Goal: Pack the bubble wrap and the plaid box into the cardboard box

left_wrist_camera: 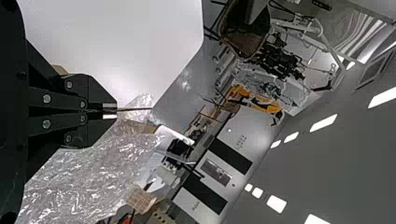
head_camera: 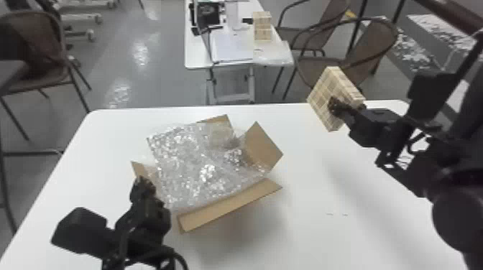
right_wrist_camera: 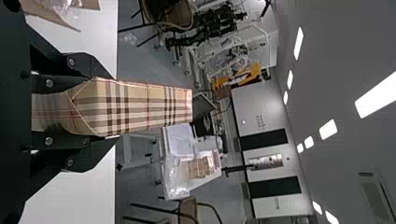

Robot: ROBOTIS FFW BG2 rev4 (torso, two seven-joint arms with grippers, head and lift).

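The cardboard box (head_camera: pixel 231 204) stands on the table with its flaps spread. Bubble wrap (head_camera: pixel 196 168) fills and covers its opening and rises over the rear left side. My left gripper (head_camera: pixel 144 182) is at the left flap; in the left wrist view the same gripper (left_wrist_camera: pixel 111 109) is shut on that thin flap (left_wrist_camera: pixel 135 109), beside the bubble wrap (left_wrist_camera: pixel 86 175). To the right of the box, my right gripper (head_camera: pixel 337 107) holds the plaid box (head_camera: pixel 325 94) tilted in the air near the table's back edge. In the right wrist view the fingers of this gripper (right_wrist_camera: pixel 110 107) clasp both sides of the plaid box (right_wrist_camera: pixel 149 107).
The white table (head_camera: pixel 309 229) carries the cardboard box left of centre. Beyond its back edge stands a second table (head_camera: pixel 197 54) with more plaid boxes (head_camera: pixel 262 27), and brown chairs (head_camera: pixel 370 46) stand on both sides.
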